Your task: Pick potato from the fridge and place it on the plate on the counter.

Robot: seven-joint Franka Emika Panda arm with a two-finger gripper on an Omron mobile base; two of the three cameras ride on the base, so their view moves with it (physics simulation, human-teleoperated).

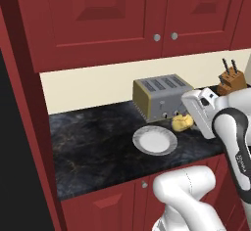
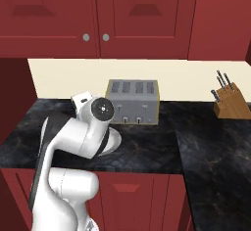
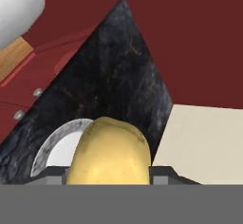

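Releasing too soon is the main risk: the potato [image 1: 182, 122] hangs in the gripper [image 1: 185, 122] beside the plate [image 1: 155, 140], toward the toaster [image 1: 162, 97], not squarely over the white centre. In the left base view it sits just off the plate's far right rim, above the counter [image 1: 93, 147]. Dropped from there, I judge it would land on the rim or on bare stone and roll (a lumpy oval does not settle predictably). A second hazard is the toaster close behind the hand; a wide swing could clip it.

Hand view: the fingers are closed against the potato's two sides, the tips barely showing at its flanks, so the grip looks firm. How high it hangs above the plate I cannot tell.

The potato itself: yellow-tan, smooth-skinned, rounded and slightly lumpy on top, wider than it is tall from this angle, about as broad as the gap between the fingers. The plate's grey rim [image 3: 52, 144] curves out from behind its left side.
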